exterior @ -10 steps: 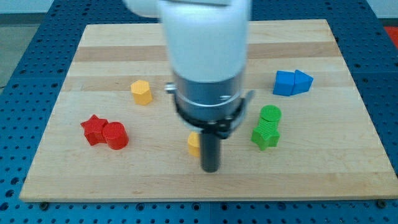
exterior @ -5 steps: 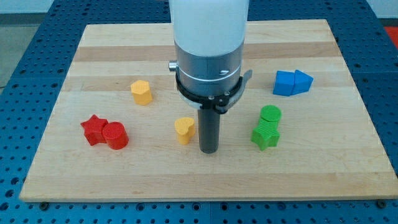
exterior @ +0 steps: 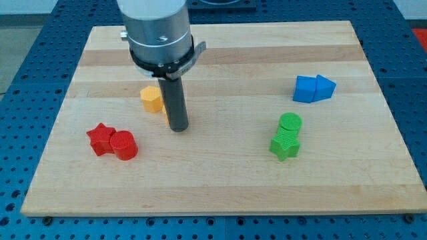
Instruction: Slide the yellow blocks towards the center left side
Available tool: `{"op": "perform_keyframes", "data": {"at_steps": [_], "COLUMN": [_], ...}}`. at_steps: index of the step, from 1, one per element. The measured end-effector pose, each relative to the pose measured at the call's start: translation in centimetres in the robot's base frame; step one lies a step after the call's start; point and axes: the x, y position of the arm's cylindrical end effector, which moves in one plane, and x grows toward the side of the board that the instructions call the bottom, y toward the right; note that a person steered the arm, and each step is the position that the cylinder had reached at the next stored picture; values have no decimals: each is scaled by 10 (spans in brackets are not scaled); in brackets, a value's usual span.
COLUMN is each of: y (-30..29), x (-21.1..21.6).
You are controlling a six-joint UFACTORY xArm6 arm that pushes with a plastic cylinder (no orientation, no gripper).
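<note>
A yellow hexagonal block [exterior: 151,98] sits on the wooden board at the centre left. A second yellow block [exterior: 164,114] is mostly hidden behind my rod, only a sliver showing at the rod's left edge, touching or next to the hexagonal one. My tip [exterior: 178,127] rests on the board just right of and below the two yellow blocks, against the hidden one.
A red star block [exterior: 100,138] and a red cylinder [exterior: 124,145] touch at the lower left. A green cylinder [exterior: 289,123] and a green block [exterior: 285,143] sit at the right. Two blue blocks [exterior: 313,88] sit at the upper right.
My tip moved left and up across the board, pushing the heart-shaped yellow block from the centre to beside the yellow hexagonal block. Other blocks stayed put.
</note>
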Motion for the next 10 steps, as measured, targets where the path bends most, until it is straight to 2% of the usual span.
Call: {"op": "perform_keyframes", "data": {"at_steps": [1, 3, 4, 6, 8, 10], "y": [-14, -59, -47, 94, 25, -38], "x": [-17, -23, -17, -16, -38, -38]}}
